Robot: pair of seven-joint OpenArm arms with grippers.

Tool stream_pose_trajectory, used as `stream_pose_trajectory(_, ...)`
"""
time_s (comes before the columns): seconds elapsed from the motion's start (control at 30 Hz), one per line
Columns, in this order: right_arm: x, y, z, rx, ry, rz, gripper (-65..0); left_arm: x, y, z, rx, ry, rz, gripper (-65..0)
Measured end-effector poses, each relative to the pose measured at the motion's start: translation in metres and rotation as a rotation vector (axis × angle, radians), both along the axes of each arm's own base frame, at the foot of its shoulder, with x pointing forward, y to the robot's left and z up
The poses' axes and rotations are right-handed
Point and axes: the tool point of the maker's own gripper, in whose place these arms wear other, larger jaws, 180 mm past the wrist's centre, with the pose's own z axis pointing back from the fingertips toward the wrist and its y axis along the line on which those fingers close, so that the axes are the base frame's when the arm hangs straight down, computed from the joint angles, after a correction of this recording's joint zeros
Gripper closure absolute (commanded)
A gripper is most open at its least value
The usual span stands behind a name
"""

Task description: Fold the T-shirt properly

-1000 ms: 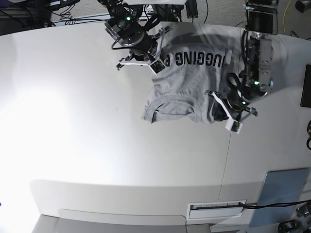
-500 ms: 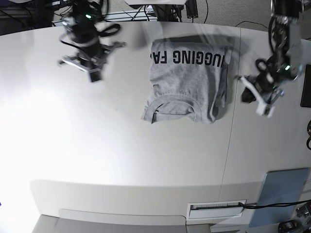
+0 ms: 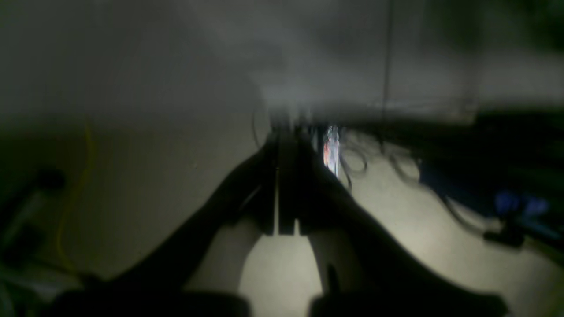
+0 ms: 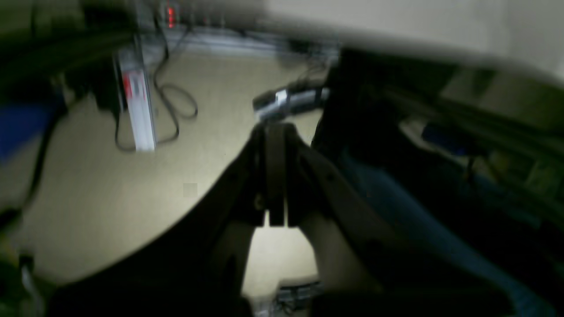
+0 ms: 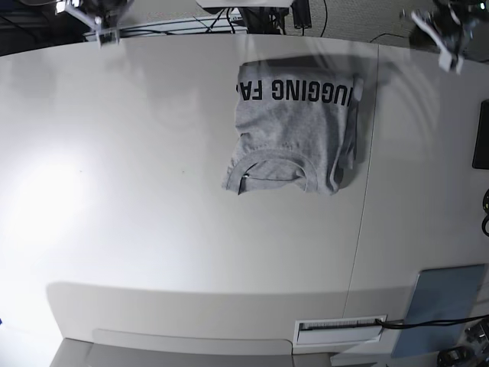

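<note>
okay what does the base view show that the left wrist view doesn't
Only the base view shows the folded grey T-shirt lying on the white table, black lettering up, collar toward the camera. Only the left wrist view shows its gripper's jaws pressed together, holding nothing, with cables on the floor beyond. Both show the left gripper, clear of the shirt.

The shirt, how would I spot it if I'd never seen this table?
Look at the big white table and go toward its far edge, a little right of the middle. A grey shirt lies there folded into a rough rectangle, collar toward the near side. Black block letters run along its far edge; nothing else on the table is cloth.
</note>
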Motion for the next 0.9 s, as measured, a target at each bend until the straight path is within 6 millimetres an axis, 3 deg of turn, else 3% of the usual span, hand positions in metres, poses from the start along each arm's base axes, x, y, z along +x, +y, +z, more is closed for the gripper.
stream_pose_trajectory(0.1, -0.033, -0.002, -0.021, 0.021, 0.059, -0.002, 0.0, -0.044, -0.018, -0.023, -0.069, 0.060, -0.010, 0.0)
stream_pose_trajectory(0.23, -0.077, -0.010, -0.068, 0.048, 0.149, -0.040, 0.0, -0.101, -0.035, -0.063, -0.144, 0.177, 0.014, 0.0)
stream_pose_trajectory(0.4, -0.101, -0.018, -0.137, 0.069, 0.259, -0.129, 0.0, -0.153, -0.043, -0.116, -0.145, 0.309, 0.036, 0.0)
stream_pose_trajectory(0.43, -0.103, -0.018, -0.152, 0.079, 0.272, -0.147, 0.0, -0.156, -0.044, -0.126, -0.139, 0.320, 0.055, -1.0)
stream_pose_trajectory(0.57, -0.108, -0.013, -0.207, 0.133, 0.274, -0.209, 0.0, -0.151, -0.050, -0.160, -0.111, 0.356, 0.126, -15.6)
stream_pose_trajectory(0.73, -0.095, 0.008, -0.258, 0.233, 0.231, -0.264, 0.0, -0.118, -0.077, -0.194, -0.090, 0.382, 0.103, -16.0)
stream_pose_trajectory(0.9, -0.084, 0.025, -0.279, 0.339, 0.250, -0.294, 0.0, -0.087, -0.112, -0.222, -0.027, 0.415, 0.060, -15.9)
